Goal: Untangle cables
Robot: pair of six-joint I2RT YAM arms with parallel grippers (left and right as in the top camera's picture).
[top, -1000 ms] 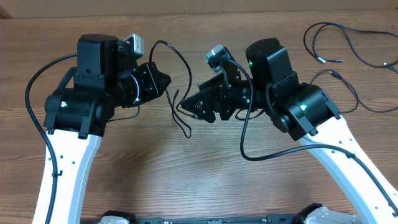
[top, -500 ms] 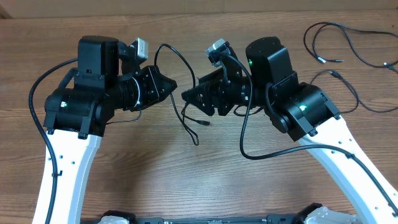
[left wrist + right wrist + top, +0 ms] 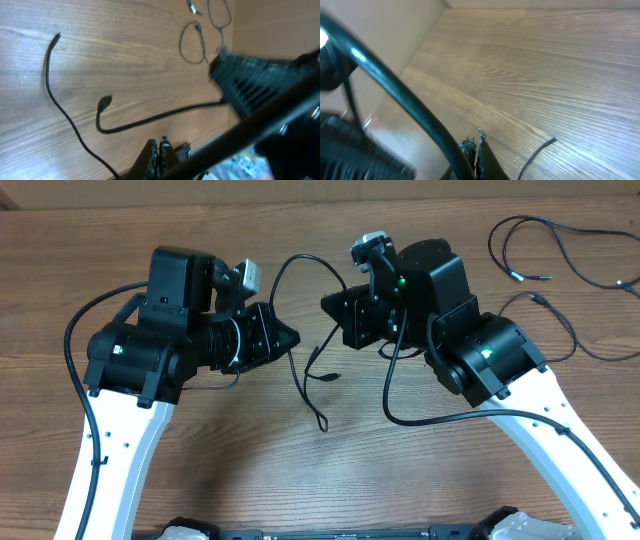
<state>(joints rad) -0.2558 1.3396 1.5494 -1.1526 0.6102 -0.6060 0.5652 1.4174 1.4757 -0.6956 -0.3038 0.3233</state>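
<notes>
Left gripper [image 3: 293,338] points toward 3 o'clock near the middle of the wooden table [image 3: 230,470]. In the left wrist view its fingers [image 3: 151,154] are pressed together, with a dark strand running out from them toward 2 o'clock. It appears to be clamped on the held cable [image 3: 305,258], a thin black cord.

The right gripper [image 3: 328,302] sits just beside it at about 1 o'clock, its tip facing 9 o'clock, the two tips near each other but apart. In its own wrist view the fingers are also closed, and a blurred black cord leaves them toward 10 o'clock, close to the lens.

Overhead, the held cable arches from one gripper to the other, bulging toward 12 o'clock. Below the left gripper a tail drops toward 5 o'clock and hangs above the wood, ending at a bare tip [image 3: 321,426]. A shorter tail comes down from the right gripper's side, bends, and ends in a small plug [image 3: 331,376] hanging above the table between the grippers and the long tail's end.

The loose cables [image 3: 560,245] lie well apart at 2 o'clock on the table, as open loops with small plug tips, touched by neither gripper.
</notes>
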